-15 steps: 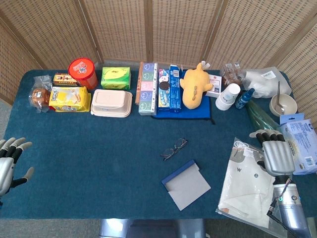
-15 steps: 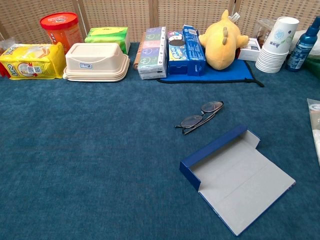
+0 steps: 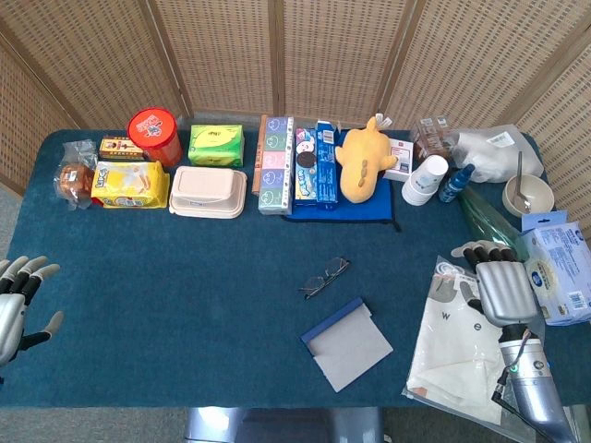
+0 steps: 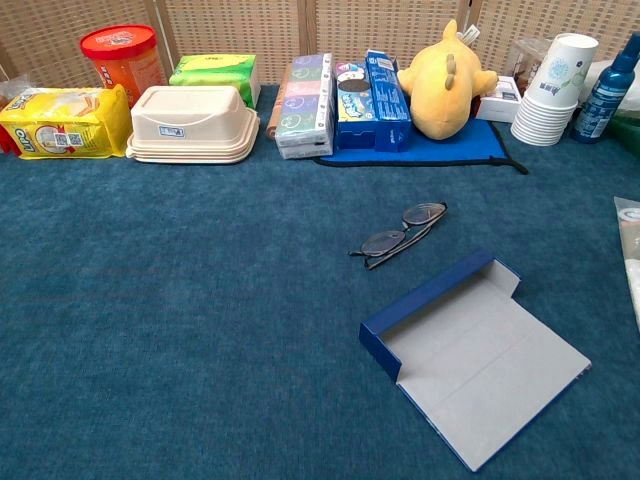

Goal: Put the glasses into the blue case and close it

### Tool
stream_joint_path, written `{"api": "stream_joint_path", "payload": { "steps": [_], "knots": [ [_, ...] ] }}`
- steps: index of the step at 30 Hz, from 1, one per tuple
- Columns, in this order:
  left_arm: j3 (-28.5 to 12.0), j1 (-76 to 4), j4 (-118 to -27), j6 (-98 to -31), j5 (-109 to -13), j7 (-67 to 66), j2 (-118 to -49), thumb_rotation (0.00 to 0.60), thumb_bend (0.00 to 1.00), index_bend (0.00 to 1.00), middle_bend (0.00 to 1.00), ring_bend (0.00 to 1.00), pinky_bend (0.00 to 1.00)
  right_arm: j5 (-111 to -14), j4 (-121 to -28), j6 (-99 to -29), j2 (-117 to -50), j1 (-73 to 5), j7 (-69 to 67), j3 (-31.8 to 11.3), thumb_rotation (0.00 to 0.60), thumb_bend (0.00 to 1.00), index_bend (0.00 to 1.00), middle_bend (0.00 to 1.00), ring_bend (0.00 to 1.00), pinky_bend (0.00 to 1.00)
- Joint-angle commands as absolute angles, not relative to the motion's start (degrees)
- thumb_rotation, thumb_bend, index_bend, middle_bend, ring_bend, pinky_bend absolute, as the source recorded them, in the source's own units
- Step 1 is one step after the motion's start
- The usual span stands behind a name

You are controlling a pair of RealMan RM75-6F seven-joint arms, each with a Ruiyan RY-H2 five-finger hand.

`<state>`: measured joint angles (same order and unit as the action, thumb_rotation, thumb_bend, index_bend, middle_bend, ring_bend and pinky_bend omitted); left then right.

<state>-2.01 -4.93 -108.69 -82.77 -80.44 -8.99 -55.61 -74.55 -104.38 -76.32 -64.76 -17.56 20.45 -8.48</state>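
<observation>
1. The right hand (image 3: 494,288) has crept a little further in from the surface's right edge since half a second ago, while the left hand (image 3: 17,300) has not shifted at the left edge; the reach looks only just begun.
2. Both hands hold nothing: the left has its fingers spread apart, the right its fingers extended side by side above a clear plastic bag (image 3: 462,341).
3. The folded glasses (image 4: 400,231) lie untouched near the middle of the blue surface (image 4: 180,330), just beyond the blue case (image 4: 470,368), which sits open with its grey lining up, toward the near edge.
4. Only the head view shows either hand; the chest view shows neither, but gives the closer look at the case's raised blue wall and the small gap between it and the glasses.
5. Snack boxes and a yellow plush toy (image 4: 443,82) line the far edge.
</observation>
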Motion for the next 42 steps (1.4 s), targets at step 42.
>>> {"api": "stream_joint_path", "payload": {
  "steps": [42],
  "knots": [
    [-3.73,-6.57,-104.98,-81.09,-79.21,-5.45,-55.45,0.589,0.30,0.18,0.13,0.07,0.00,-76.51,-85.05,-45.72,-83.42,-44.90,21.14,-8.76,0.600,0.17,0.31,0.31,0.23,0.25]
  ]
}}
